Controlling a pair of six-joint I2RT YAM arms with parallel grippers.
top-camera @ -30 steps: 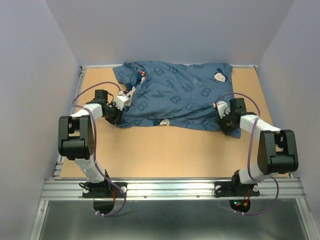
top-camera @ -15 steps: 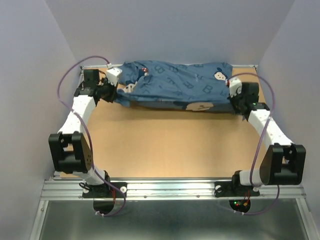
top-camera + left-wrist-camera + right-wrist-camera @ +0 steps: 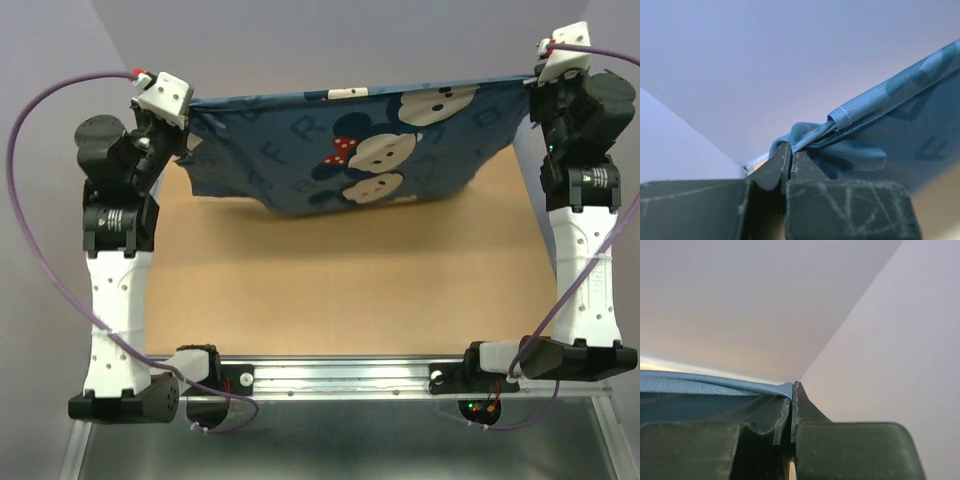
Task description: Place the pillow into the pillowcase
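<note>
Holding the pillowcase [image 3: 380, 150] high over the table [image 3: 350, 300], strung taut along its top edge from left to right, toward the far side. Pinched hard on the bunched left corner by the left gripper [image 3: 790, 150], with jaws pressed together on a roll of hem; nipped just as tight on the flat right corner by the right gripper [image 3: 792, 390], with only a sliver of blue showing at the tips. Sagging in the middle, thin and loosely curled low down, so probably empty, with no pillow inside. Looks soft, floppy and light as cloth, and likely to slide out of a thin pinch. Best taken at the hemmed corners, with plenty of fabric gathered in, never at a single loose layer mid-panel.
</note>
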